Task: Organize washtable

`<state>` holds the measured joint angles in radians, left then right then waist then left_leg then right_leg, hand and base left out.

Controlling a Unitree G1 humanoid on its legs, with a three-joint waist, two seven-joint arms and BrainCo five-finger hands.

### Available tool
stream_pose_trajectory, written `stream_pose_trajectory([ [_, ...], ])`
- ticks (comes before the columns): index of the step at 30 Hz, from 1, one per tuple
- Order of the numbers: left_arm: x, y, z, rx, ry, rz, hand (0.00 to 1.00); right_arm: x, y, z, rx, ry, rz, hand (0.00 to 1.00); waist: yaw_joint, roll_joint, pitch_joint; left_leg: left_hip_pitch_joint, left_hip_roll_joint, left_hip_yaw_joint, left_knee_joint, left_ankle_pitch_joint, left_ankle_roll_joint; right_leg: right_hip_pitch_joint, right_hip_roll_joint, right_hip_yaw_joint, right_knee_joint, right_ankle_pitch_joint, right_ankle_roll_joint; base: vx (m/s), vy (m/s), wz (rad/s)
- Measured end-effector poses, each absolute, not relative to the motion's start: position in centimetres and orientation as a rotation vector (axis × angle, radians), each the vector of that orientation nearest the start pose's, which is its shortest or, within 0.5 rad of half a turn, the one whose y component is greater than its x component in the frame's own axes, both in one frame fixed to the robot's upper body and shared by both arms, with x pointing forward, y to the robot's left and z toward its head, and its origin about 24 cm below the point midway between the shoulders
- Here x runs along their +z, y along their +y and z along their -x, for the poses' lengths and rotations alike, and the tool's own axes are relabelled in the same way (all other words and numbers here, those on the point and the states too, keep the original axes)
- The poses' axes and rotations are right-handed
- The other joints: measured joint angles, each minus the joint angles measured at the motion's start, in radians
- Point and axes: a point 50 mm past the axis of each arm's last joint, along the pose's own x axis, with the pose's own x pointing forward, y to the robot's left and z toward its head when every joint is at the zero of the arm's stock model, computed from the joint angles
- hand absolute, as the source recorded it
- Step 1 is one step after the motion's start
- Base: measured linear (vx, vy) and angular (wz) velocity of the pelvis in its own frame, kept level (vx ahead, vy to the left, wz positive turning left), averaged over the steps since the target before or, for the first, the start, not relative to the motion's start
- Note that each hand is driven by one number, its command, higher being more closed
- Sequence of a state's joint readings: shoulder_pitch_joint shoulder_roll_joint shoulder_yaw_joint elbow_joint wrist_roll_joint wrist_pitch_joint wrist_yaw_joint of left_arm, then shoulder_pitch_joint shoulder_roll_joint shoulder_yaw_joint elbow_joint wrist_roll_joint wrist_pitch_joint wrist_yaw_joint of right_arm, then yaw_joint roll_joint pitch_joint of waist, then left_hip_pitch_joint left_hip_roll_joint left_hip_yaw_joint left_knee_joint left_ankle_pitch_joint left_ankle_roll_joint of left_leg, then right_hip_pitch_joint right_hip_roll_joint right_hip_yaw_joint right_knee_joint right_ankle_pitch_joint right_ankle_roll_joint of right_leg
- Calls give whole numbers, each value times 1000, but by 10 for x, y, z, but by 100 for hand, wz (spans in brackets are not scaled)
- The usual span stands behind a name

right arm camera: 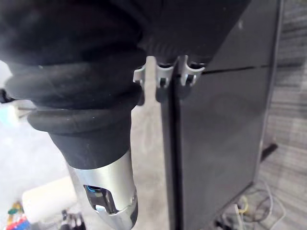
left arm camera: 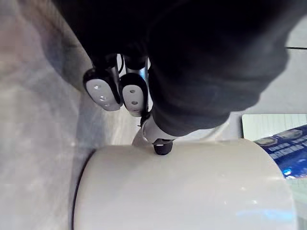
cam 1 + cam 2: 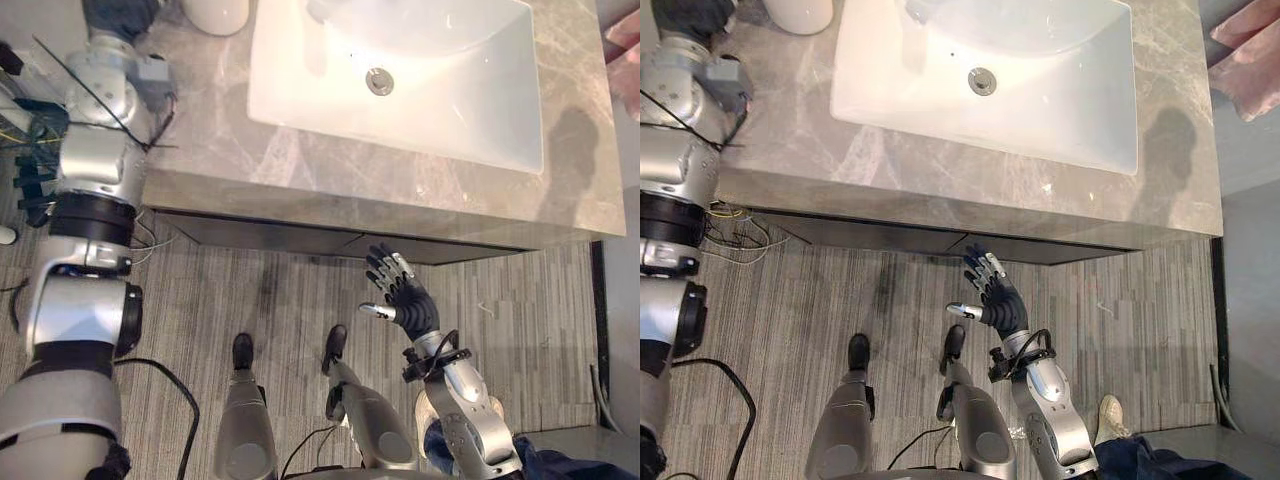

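The white cup (image 3: 215,12), as far as the close view lets me judge what the vessel is, stands at the far left corner of the grey marble tabletop (image 3: 220,140), just beside the left rim of the sink (image 3: 450,110). The left hand (image 2: 134,93) is right up against it: in the left wrist view the cup's pale curved side lies directly under the hand and the dark thumb tip touches it. The fingers are not closed round the cup, only resting near it. A package with blue print (image 2: 283,153) lies just beyond the cup.

The sink is white and rectangular, with a round metal drain (image 3: 379,81) in its basin. A pink cloth (image 3: 1250,50) shows at the far right, past the tabletop's edge.

The right hand (image 3: 405,295) hangs below the front edge of the tabletop, over the striped grey floor (image 3: 260,300), its fingers (image 1: 163,74) straight and spread, holding nothing, close to the dark cabinet front (image 1: 220,134). A person's shoe (image 3: 1110,412) rests on the floor near that arm.
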<state>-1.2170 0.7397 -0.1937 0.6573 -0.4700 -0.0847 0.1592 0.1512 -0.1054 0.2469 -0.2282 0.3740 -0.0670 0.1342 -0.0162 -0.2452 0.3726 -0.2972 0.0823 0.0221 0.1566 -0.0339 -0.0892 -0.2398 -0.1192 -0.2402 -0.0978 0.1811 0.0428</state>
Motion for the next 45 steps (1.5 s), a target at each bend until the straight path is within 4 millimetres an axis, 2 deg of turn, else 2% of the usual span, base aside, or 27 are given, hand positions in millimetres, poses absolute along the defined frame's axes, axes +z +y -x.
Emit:
stream_pose_trajectory([
  [5,371,242,-370,216,-685,-172,100,68,-109,-214,354,-125,-326,0,-10,0,0,0,-1,-15,-1,0,0,3,0,1,0,0,0,31,13,3],
  [20,362,253,-373,265,-645,-187,100,62,-111,-207,356,-95,-327,0,-19,1,0,8,6,-20,-7,2,-3,5,9,2,-1,1,-2,-9,3,-1],
  [26,328,256,-377,254,-578,-194,100,61,-102,-204,405,-86,-338,0,-9,18,-5,36,2,-27,-17,2,-2,33,11,-5,-2,0,-1,21,14,4],
  [29,308,258,-380,248,-523,-212,100,60,-102,-204,404,-83,-337,0,6,50,-17,46,-1,-36,-21,7,1,46,10,-8,-2,-1,0,-5,21,9],
  [32,274,265,-382,259,-421,-239,100,58,-103,-203,400,-73,-333,0,7,88,-48,73,-6,-46,-56,27,-1,64,6,-16,-2,-4,4,-12,14,10],
  [35,254,263,-384,237,-369,-246,100,56,-104,-203,398,-61,-329,0,11,106,-59,98,-9,-47,-81,40,-1,78,1,-18,-2,-4,4,-29,16,4],
  [39,234,258,-385,208,-319,-236,100,47,-106,-200,380,-20,-327,0,6,110,-93,102,-12,-48,-91,46,-4,79,-5,-18,-5,-4,4,-29,25,2],
  [45,217,249,-385,178,-285,-249,100,41,-113,-197,346,7,-316,0,3,122,-117,118,-12,-48,-120,64,-5,82,-6,-24,-2,-4,4,0,0,0],
])
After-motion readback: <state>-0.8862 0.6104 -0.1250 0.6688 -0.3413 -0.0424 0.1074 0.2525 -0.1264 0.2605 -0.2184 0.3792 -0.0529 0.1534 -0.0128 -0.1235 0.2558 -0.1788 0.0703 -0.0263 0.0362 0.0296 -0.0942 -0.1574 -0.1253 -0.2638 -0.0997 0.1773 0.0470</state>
